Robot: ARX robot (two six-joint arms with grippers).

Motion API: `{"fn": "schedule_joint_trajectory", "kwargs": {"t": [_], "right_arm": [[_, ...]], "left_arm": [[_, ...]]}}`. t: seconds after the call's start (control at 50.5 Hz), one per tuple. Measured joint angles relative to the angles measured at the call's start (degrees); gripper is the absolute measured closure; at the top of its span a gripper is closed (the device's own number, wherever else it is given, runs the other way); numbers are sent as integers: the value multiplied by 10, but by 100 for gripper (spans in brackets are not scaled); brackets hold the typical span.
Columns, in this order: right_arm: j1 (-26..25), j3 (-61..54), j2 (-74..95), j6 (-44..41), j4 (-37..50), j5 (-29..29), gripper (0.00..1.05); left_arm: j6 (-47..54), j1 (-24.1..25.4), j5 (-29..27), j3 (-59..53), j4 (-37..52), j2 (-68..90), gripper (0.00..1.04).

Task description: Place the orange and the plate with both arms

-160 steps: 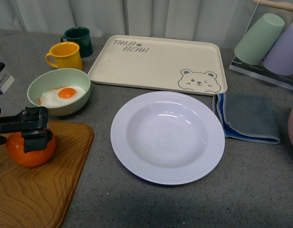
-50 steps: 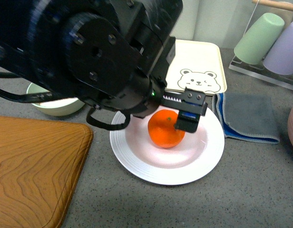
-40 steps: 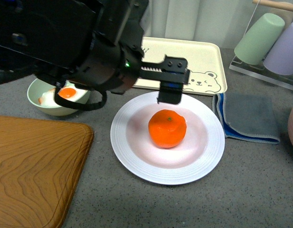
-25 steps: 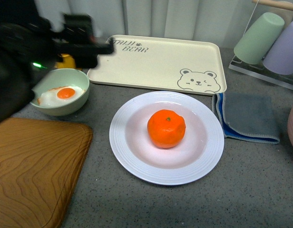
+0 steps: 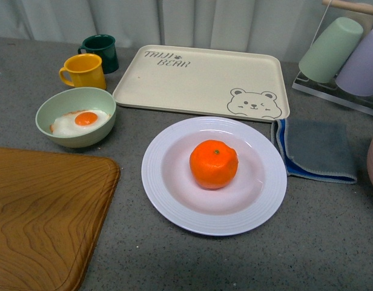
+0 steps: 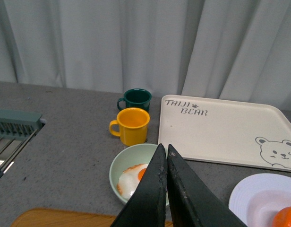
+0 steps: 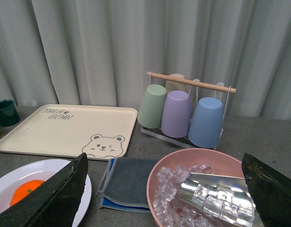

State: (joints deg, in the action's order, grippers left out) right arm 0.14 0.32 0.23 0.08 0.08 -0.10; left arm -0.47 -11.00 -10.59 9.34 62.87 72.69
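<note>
Orange [image 5: 214, 163] on plate [image 5: 160, 200], tray [image 5: 192, 79] behind (cloth [image 5: 316, 148] beside)

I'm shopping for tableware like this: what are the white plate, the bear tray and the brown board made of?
The plate looks glazed ceramic or melamine: glossy, with bright highlights. The bear tray seems matte plastic or bamboo fibre: dull cream, printed drawing. The board looks like wood, with wavy grain.

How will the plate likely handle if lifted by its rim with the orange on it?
The plate looks rigid and glossy: probably stiff, but slippery at the rim. The orange lies loose in its deep middle and is round, so a tilt would likely roll it, though the well should hold it in.
</note>
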Motion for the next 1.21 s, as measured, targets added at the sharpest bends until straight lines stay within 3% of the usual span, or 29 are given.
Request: {"fn": "schedule_joint_trajectory", "kwargs": {"t": [0.396,0.455,0.515,1.208], "right_arm": [[0,0,0,0,0,0,9],[0,0,0,0,0,0,9],[0,0,0,0,0,0,9],[0,0,0,0,0,0,9]], "left_arm": [[0,57,53,-69,-136,-202,101],[1,87,95,-76,-169,-241,101],[0,106,101,-81,-199,-278,101],[0,109,105,-82,-413,-513,101]]}}
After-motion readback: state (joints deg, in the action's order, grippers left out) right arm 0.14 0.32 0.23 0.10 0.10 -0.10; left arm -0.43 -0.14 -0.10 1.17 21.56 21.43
